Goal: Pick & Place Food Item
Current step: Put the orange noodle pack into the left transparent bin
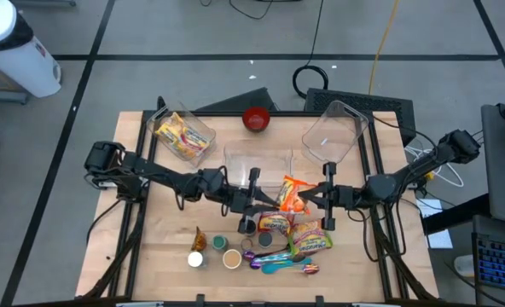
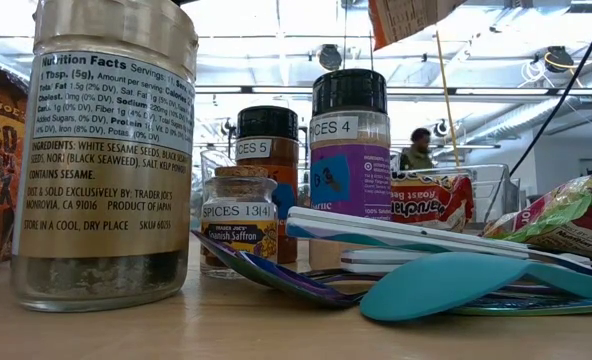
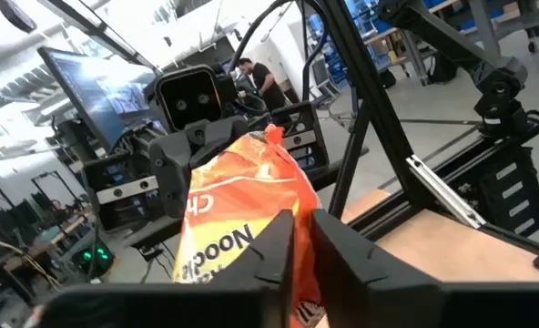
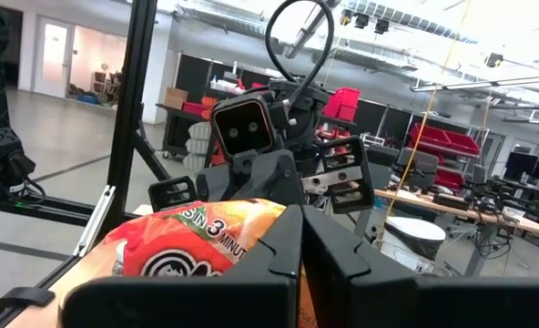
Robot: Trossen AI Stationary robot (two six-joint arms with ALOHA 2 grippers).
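1. Nearest the low camera, spice jars (image 2: 106, 150) and spoons (image 2: 446, 280) crowd the surface's (image 1: 167, 247) front edge, untouched.
2. Mid-surface, an orange noodle packet (image 1: 292, 196) hangs between both arms, above other food packets (image 1: 308, 237).
3. The left gripper (image 1: 269, 198) is pinched on one edge and the right gripper (image 1: 310, 198) is clamped on the opposite edge, likely a handover.
4. Beyond, an empty clear bin (image 1: 257, 166) sits, probably the destination.

"SPICES 4" on purple-labelled jar (image 2: 349, 150)
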